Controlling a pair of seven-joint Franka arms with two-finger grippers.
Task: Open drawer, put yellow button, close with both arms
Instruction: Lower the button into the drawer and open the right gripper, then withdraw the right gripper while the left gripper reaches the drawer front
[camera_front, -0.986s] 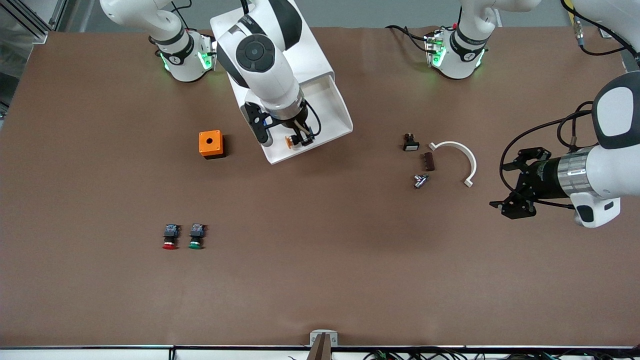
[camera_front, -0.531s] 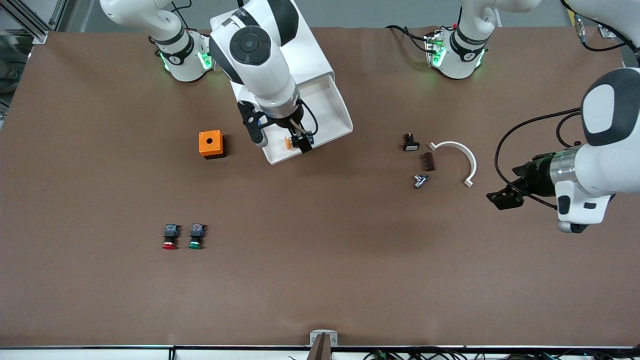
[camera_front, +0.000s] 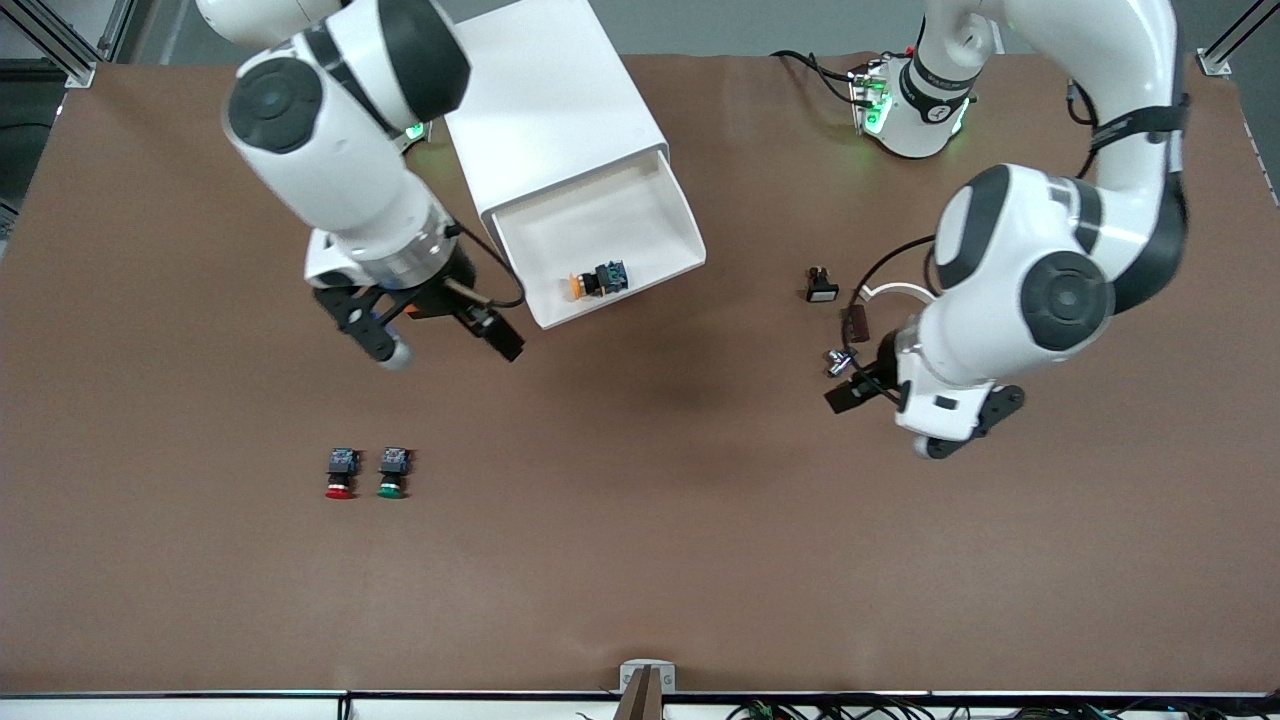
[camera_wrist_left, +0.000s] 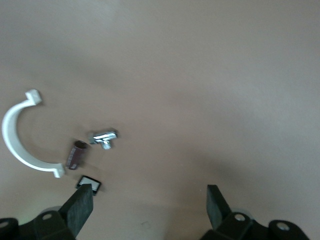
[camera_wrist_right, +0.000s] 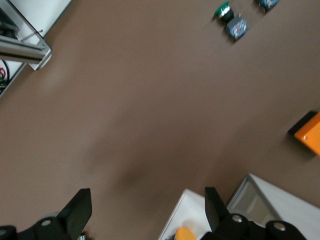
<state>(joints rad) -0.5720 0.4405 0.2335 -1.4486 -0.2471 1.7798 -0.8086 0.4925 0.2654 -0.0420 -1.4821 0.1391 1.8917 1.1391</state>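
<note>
Inside the pulled-out drawer (camera_front: 600, 235), a shallow smooth white tray with sloped walls, the yellow button (camera_front: 597, 280) is seen lying on its side near the tray's front lip, its rounded yellow-orange cap toward the right arm's end of the table, its black body and blue end toward the left arm's end. The drawer juts from the front of a glossy white, round-edged cabinet (camera_front: 545, 100) set near the right arm's base.

The right gripper (camera_front: 436, 335) is held over the matte brown table (camera_front: 640, 560) just beside the drawer's front corner, toward the right arm's end; its black fingers (camera_wrist_right: 75, 212) are spread wide and nothing is held between them. An orange block (camera_wrist_right: 307, 134) is shown in the right wrist view, mostly hidden under this arm in the front view.

The left gripper (camera_front: 850, 392) is poised over the table near a cluster of small parts; its fingers (camera_wrist_left: 80, 207) are parted wide and empty. Among those parts are a curved white plastic clip (camera_front: 915, 300), a small dark brown block (camera_front: 857, 324), a shiny metal fitting (camera_front: 838, 360) and a black piece with a white face (camera_front: 821, 286).

Nearer the front camera, toward the right arm's end, a red-capped button (camera_front: 340, 474) and a green-capped button (camera_front: 392, 473) lie side by side, just apart.
</note>
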